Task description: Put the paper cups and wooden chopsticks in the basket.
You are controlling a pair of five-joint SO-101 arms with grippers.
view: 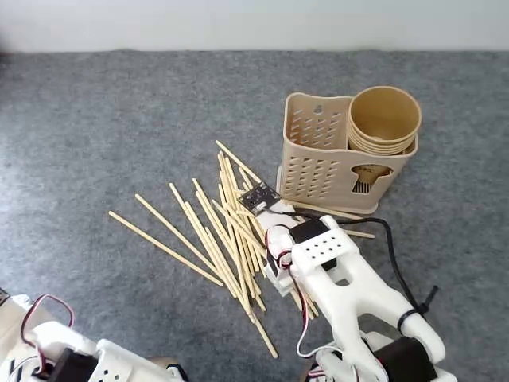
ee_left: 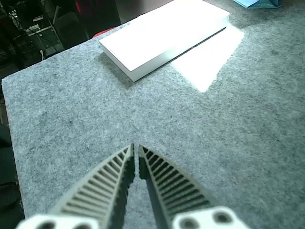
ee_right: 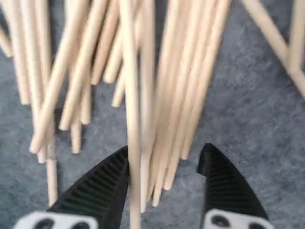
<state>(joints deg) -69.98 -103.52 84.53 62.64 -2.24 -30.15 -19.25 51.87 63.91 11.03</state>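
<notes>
left claw [ee_left: 137,151] closed, grey felt [ee_left: 71,114], white box [ee_left: 164,31]

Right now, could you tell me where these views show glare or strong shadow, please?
Left wrist view: bright glare patch on the grey mat beside the white box, thin dark shadow along the box's edge. High view: even light on the basket, no glare. Right wrist view: none on the chopsticks.

Chopsticks [view: 227,231]: pale wood, loose heap flat on mat. Cups [view: 385,119]: tan, nested, upright in basket [view: 318,155].
</notes>
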